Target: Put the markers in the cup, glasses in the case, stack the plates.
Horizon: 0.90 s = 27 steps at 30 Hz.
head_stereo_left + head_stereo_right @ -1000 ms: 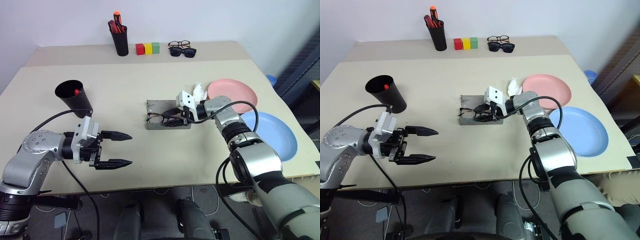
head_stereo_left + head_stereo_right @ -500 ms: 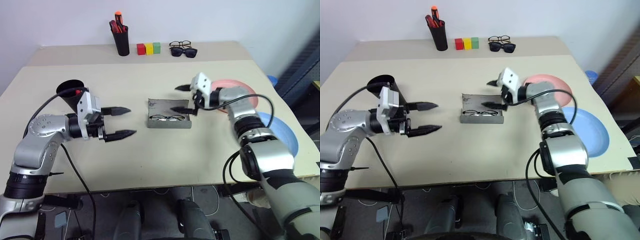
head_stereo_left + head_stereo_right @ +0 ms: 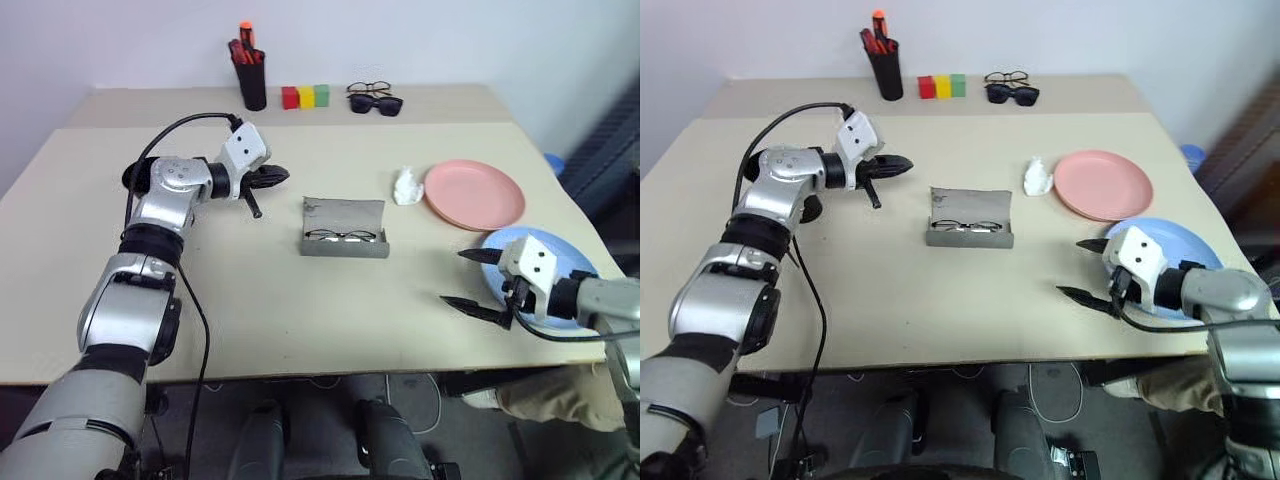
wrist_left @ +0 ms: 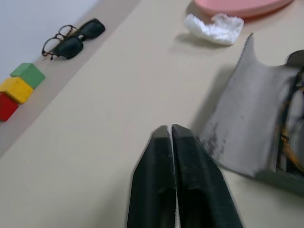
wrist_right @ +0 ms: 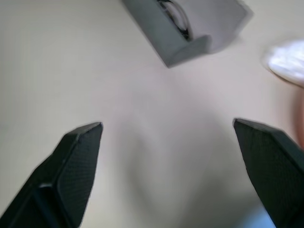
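Observation:
The grey case [image 3: 345, 215] lies open mid-table with the wire-framed glasses [image 3: 345, 237] inside it. My left gripper [image 3: 280, 176] hovers shut and empty just left of the case; its closed fingertips [image 4: 164, 135] point at the raised lid [image 4: 247, 128]. My right gripper [image 3: 455, 277] stands open and empty near the table's front right, over the left edge of the blue plate [image 3: 555, 255]. The pink plate [image 3: 475, 193] lies beyond it, apart from the blue one. The black cup [image 3: 130, 178] is mostly hidden behind my left arm. The markers are hidden.
A black pen holder [image 3: 252, 85] with pens, three coloured blocks [image 3: 305, 96], and sunglasses with a second pair of glasses [image 3: 375, 100] line the back edge. A crumpled white tissue [image 3: 405, 186] lies left of the pink plate.
My left gripper swung forward and right toward the case and shut. My right gripper left the case, pulling back and right to the blue plate, and opened wider. The glasses stay in the case.

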### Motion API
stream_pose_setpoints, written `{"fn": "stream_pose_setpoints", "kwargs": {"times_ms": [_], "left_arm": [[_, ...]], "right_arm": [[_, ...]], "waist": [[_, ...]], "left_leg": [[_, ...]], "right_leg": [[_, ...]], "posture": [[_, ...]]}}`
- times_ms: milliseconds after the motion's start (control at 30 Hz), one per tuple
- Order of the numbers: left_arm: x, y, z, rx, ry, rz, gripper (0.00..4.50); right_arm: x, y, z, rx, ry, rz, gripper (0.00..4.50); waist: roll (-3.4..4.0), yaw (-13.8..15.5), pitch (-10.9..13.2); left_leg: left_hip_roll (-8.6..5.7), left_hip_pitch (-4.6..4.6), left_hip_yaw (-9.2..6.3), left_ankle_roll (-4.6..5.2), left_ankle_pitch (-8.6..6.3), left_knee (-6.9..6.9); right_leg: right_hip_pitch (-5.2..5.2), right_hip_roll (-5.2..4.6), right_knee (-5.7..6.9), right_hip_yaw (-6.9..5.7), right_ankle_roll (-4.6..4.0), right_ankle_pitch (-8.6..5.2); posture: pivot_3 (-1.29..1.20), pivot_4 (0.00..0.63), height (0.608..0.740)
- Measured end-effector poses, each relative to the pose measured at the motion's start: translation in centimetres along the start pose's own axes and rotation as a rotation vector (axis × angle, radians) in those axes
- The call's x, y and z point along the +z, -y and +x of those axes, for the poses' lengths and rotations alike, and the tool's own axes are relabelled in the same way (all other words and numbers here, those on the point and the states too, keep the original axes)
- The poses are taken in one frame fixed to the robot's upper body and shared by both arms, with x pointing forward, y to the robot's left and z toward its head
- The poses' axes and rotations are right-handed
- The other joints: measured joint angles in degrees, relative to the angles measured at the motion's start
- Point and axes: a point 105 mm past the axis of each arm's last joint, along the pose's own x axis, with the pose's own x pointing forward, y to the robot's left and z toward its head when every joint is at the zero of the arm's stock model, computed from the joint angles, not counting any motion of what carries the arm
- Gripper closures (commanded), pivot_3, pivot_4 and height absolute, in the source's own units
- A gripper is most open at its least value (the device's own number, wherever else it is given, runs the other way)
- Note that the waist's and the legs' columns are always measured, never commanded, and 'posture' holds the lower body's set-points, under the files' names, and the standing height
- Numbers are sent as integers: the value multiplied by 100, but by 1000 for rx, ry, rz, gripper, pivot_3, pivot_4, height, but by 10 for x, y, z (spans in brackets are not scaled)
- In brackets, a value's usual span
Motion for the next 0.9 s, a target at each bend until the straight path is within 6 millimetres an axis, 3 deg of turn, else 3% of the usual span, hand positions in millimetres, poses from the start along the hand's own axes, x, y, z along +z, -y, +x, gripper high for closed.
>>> {"fn": "stream_pose_setpoints", "kwargs": {"times_ms": [233,567,900], "left_arm": [[2,5,24,17,-118,74,4466],[10,6,46,102,-241,204,4466],[7,22,58,54,-280,219,4466]], "right_arm": [[7,5,-21,-169,42,48,0],[22,2,-24,-195,122,87,0],[24,1,-23,-202,146,106,0]], "waist": [[-4,32,2],[-13,48,7],[-14,37,7]], "left_leg": [[0,-7,-1,0,0,-8],[-1,-16,-3,0,0,-5],[-1,-16,-4,0,0,-5]], "right_leg": [[0,0,-14,-1,0,0],[0,0,-20,-2,4,2],[-1,0,-20,-2,3,3]], "posture": [[0,150,740],[0,150,740],[0,150,740]]}}
